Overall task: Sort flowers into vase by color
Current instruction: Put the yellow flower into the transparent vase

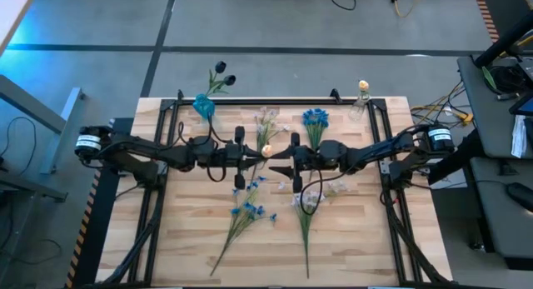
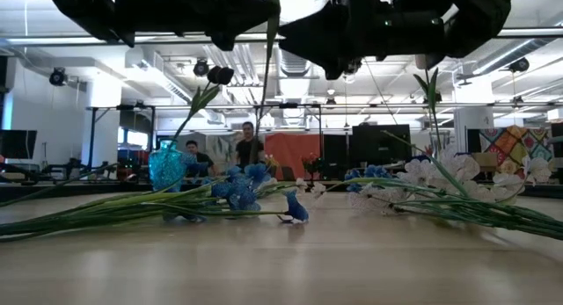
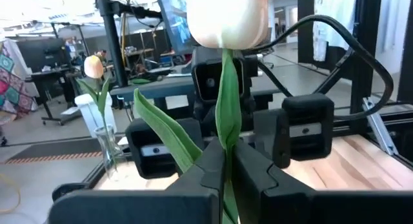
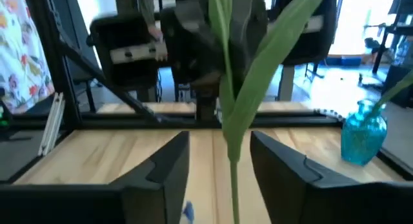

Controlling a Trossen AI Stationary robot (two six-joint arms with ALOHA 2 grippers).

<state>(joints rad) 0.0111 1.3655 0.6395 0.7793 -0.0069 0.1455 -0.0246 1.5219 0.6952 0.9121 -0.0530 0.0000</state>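
My left gripper (image 1: 256, 154) is shut on a tulip sprig over the table's middle. Its pale peach bud (image 1: 266, 149) sits above the fingers, and it also shows in the left wrist view (image 3: 226, 17). The green stem (image 2: 266, 76) hangs below, clear of the table. My right gripper (image 1: 279, 166) faces it and is open. In the right wrist view its fingers (image 4: 169, 166) stand on either side of the stem and leaf (image 4: 233, 140) without touching. A blue sprig (image 1: 248, 210) and a white sprig (image 1: 308, 201) lie flat on the table. My left gripper pinches the tulip's stem (image 3: 224, 143) between its two fingers, below the bud and beside a long leaf (image 3: 164, 127). The fingers come level from the table's left and lie across the stem. The tulip stands upright, lifted clear of the table.
A blue glass vase (image 1: 204, 106) with dark flowers stands at the far left. A clear vase (image 1: 361, 106) holding one peach tulip stands at the far right. Blue blossoms (image 1: 315, 118) and pale blossoms (image 1: 266, 118) sit at the far middle. People show in the room beyond (image 2: 249, 147).
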